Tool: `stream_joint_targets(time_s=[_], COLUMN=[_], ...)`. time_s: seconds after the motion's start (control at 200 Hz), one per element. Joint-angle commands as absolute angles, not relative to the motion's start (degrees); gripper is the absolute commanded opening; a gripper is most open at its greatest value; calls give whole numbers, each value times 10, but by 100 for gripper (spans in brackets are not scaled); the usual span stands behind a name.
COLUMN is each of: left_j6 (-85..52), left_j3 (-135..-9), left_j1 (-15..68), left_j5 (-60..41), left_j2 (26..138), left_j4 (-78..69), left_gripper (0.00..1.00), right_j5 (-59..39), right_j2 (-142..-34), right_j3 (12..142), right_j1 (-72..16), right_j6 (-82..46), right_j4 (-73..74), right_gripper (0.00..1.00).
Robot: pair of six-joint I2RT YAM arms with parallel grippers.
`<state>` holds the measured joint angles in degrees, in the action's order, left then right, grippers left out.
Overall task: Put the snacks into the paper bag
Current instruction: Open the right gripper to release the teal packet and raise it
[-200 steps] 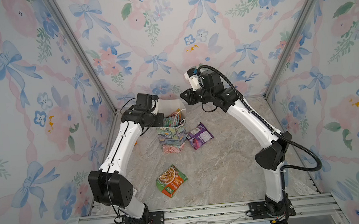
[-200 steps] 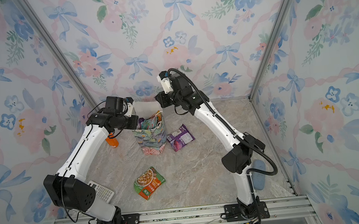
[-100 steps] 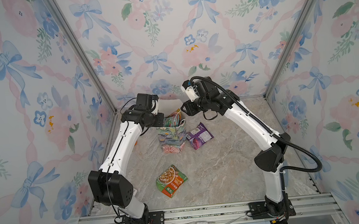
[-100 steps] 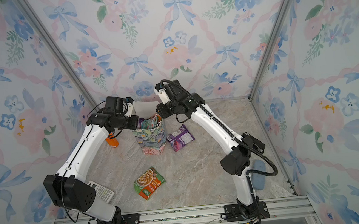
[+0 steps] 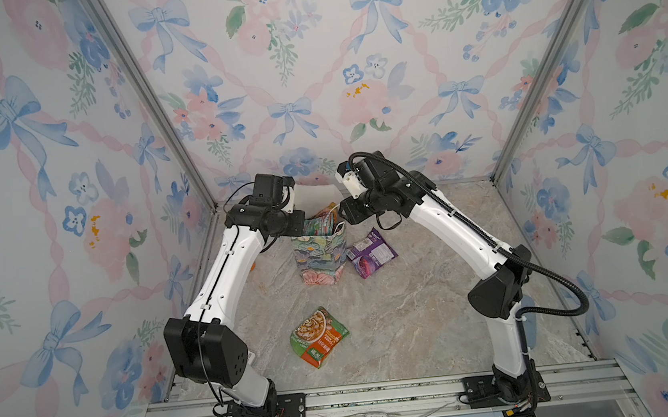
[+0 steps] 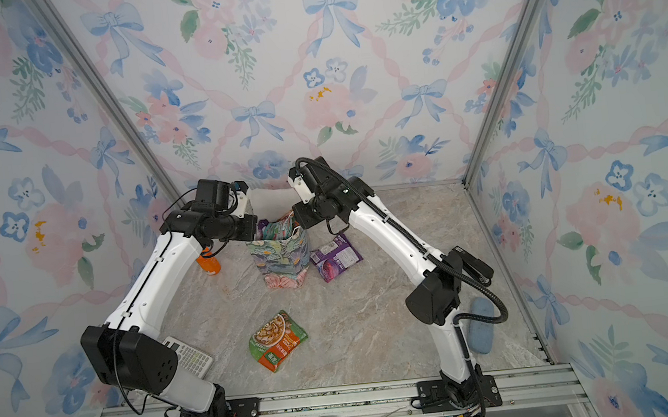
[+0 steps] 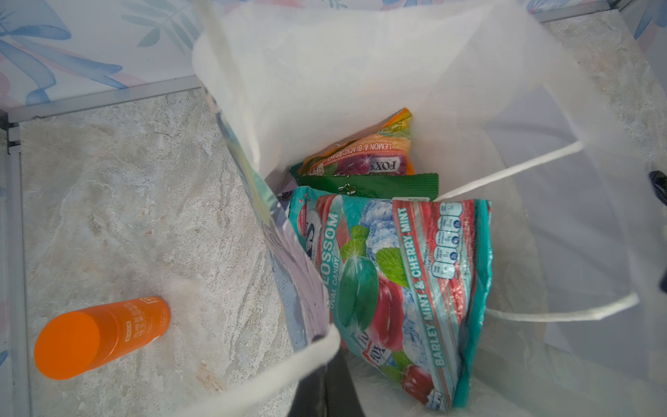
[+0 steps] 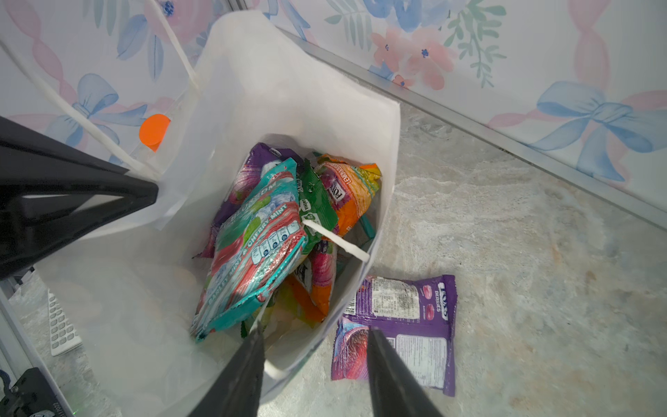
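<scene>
At the back wall, my left gripper (image 8: 151,190) is pinched tight on the paper bag (image 5: 320,257) rim. The right gripper (image 8: 315,328) hangs over it, jaws partly apart and empty. A teal packet (image 7: 397,270) sits inside on top, a purple packet (image 8: 408,325) lies just beside the bag, and a noodle packet (image 5: 318,336) lies well apart.

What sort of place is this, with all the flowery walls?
Probably a robot test booth, not a home: a left arm and right arm bolted to a metal rail, and floral panels between aluminium posts boxing in a table.
</scene>
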<state>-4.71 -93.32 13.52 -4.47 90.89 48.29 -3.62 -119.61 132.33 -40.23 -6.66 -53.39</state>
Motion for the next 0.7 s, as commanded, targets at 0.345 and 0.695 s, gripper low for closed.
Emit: stream_joint_targets(time_s=[0.345, 0.695], left_j6=[-40, -39], left_j3=[-928, -923], left_j1=[136, 137], left_j5=[-45, -38], left_j2=[885, 882], left_j4=[487, 487], left_gripper=[0, 0], right_j5=[-42, -148], right_j2=[-1229, -1102], right_j3=[1329, 1109], right_j1=[-397, -337], right_j6=[-90, -194], right_j4=[-562, -371], right_gripper=[14, 0])
